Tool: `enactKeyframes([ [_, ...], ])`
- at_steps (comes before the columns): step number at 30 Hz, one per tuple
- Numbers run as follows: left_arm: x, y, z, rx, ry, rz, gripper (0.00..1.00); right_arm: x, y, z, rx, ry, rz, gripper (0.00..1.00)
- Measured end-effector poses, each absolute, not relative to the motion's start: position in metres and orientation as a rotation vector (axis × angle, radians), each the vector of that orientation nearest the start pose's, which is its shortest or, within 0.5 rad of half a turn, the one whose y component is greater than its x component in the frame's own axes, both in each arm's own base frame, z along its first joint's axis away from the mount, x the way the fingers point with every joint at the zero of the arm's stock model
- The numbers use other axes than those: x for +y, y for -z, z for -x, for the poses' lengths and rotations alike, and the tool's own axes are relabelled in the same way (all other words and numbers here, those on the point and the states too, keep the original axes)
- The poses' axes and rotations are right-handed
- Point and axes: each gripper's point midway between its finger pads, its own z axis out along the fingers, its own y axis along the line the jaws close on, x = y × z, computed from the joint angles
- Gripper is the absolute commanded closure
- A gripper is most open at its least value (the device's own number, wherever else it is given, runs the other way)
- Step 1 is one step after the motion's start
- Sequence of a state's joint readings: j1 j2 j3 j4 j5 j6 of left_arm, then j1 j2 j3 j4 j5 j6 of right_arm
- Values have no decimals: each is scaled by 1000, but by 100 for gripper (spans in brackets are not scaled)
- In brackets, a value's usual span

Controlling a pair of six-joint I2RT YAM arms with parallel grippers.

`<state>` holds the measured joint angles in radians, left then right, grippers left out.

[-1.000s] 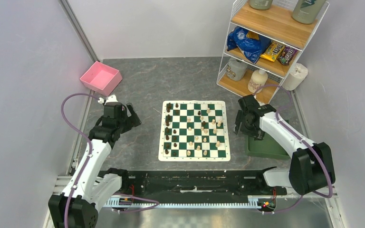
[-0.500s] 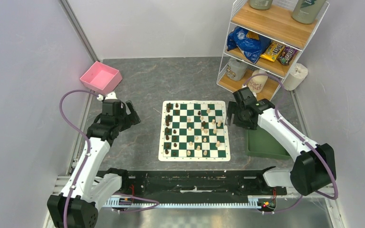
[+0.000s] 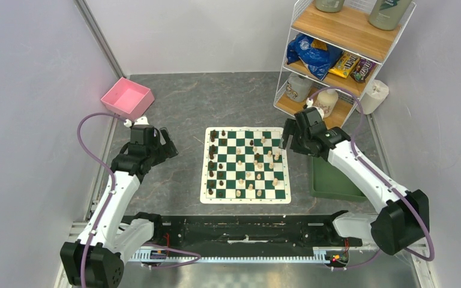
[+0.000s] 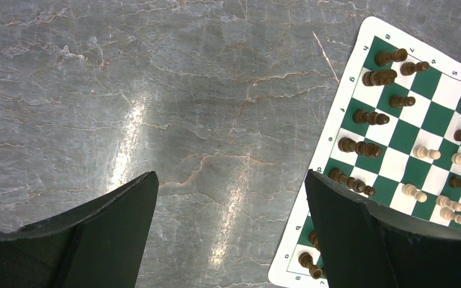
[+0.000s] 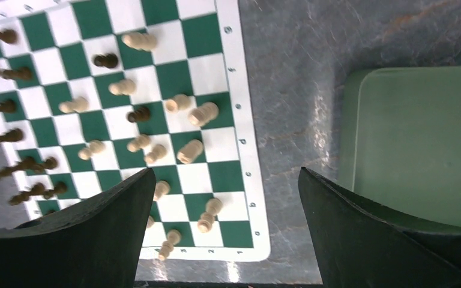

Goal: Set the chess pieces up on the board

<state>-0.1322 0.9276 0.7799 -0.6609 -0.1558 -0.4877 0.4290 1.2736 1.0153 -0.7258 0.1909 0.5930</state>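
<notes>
While the right gripper (image 3: 287, 138) is hovering wide open and empty, its spread fingers (image 5: 111, 231) are well above the crowded chess pieces (image 5: 191, 150).

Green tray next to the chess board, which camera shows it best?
The right wrist camera: the green tray fills its right side, big and plain. The top camera shows it small, partly under the right arm. The left wrist camera misses it.

Board (image 5: 244, 129) border: small coordinate letters g, d, c, b; digits 1, 2 along edge.
</notes>
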Motion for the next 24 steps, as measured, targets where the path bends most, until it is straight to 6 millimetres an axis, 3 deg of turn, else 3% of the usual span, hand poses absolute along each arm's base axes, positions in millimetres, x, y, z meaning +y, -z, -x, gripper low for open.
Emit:
enactKeyframes([
  [5, -26, -142, -258, 2317, 112, 492, 0, 130, -143, -290, 2476, -255, -275, 3],
  [8, -26, -142, -258, 2317, 112, 492, 0, 137, -134, -292, 2518, -271, -264, 5],
  [17, -25, -143, -258, 2311, 109, 493, 1, 161, -112, -303, 2624, -271, -187, 26],
  [24, -21, -141, -255, 2317, 81, 502, 1, 166, -99, -303, 2694, -206, -153, 28],
])
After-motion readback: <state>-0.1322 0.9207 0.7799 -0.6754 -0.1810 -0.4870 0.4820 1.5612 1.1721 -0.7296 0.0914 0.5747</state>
